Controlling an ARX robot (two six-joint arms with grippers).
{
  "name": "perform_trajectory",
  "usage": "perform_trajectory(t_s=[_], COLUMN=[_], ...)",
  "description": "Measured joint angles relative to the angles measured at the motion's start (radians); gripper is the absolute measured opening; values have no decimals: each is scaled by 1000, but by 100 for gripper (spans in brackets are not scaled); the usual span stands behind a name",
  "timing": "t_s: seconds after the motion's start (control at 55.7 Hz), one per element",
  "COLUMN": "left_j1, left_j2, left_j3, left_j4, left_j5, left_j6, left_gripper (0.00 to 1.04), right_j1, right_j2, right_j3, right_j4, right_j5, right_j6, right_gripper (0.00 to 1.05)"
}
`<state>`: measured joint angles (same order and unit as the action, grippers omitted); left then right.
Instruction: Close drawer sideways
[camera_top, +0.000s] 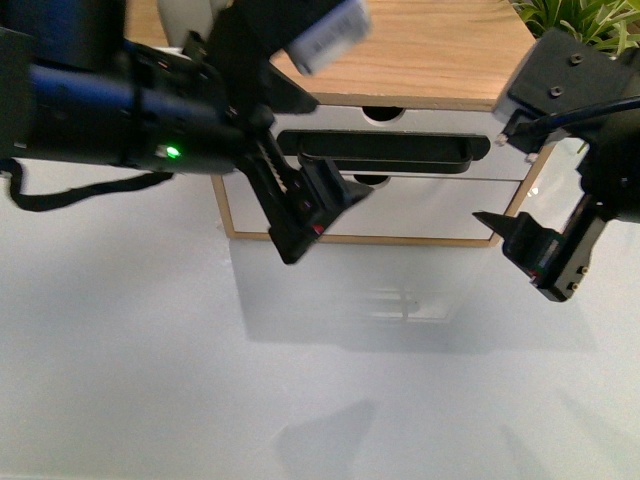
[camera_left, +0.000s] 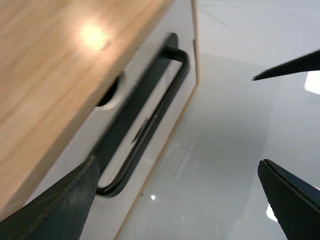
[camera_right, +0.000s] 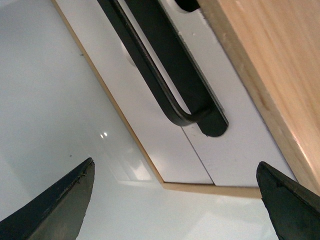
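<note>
The drawer (camera_top: 500, 128) is the upper one in a light-wood cabinet (camera_top: 430, 50), with a white front, a wide black bar handle (camera_top: 380, 150) and a semicircular notch (camera_top: 382, 112). I cannot tell how far it stands out. My left gripper (camera_top: 320, 215) is open and empty, low in front of the cabinet's left part, with one finger (camera_left: 65, 210) near the handle's end (camera_left: 145, 115). My right gripper (camera_top: 520, 255) is open and empty, just off the cabinet's right front corner. Its view shows the handle (camera_right: 165, 65) and the drawer front (camera_right: 240, 150).
Below the drawer is a white front (camera_top: 420, 205) with no handle, also in the right wrist view (camera_right: 145, 125). The cabinet stands on a glossy white table (camera_top: 300, 380). A green plant (camera_top: 580, 20) is at the back right. A black cable (camera_top: 60, 195) hangs from the left arm.
</note>
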<state>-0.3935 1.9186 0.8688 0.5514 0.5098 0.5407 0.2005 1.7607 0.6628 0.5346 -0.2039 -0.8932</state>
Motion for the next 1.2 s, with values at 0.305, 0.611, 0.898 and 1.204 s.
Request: perform_trajectory(t_s=[0.305, 0.611, 0.898, 1.204], left_j1=[252, 513, 451, 395], left_j2=[-411, -778, -965, -1150], left_j3=[-270, -474, -672, -771], left_j4=[194, 200, 200, 114], left_j5=[-17, -352, -468, -508], left_j6=[-435, -597, -554, -549], left_gripper=[96, 75, 17, 2], right_j1=[-40, -17, -95, -196], right_j2=[-389, -745, -946, -1110], right_j3=[-254, -435, -562, -642], right_j4=[153, 251, 167, 98], right_j5=[103, 383, 307, 205], right_j6=[292, 757, 877, 882], right_gripper=[96, 69, 11, 2])
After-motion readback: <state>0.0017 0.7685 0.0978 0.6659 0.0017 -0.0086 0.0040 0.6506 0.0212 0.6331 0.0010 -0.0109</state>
